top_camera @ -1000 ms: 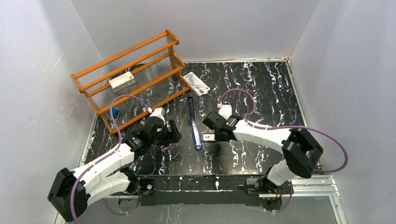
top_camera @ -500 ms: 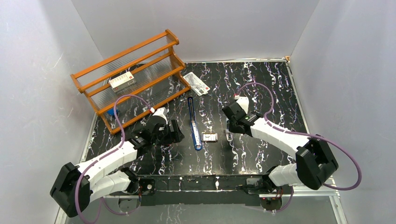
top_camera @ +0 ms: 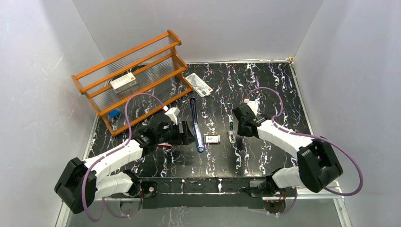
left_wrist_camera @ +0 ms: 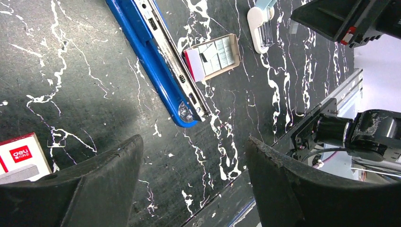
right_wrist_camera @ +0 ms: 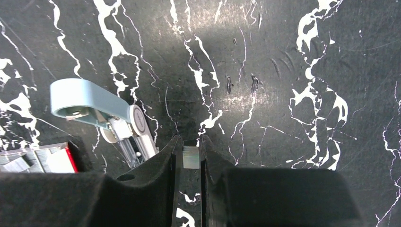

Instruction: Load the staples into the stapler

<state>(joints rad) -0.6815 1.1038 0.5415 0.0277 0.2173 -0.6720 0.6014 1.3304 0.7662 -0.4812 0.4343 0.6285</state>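
- Right tool (right_wrist_camera: 191, 144) pinches a short staple strip (right_wrist_camera: 191, 158) above the desk (right_wrist_camera: 283, 71).
- Left tool (left_wrist_camera: 194, 142), spread wide, hovers beside the open stapler (left_wrist_camera: 156, 66) toward the desk's near edge.

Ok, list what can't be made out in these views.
Right wrist: staple tray, cut by the left edge and the right tool.
Left wrist: red box, cut by the left edge; stapler's far end, past the top edge.
Top external: held staple strip, too small.
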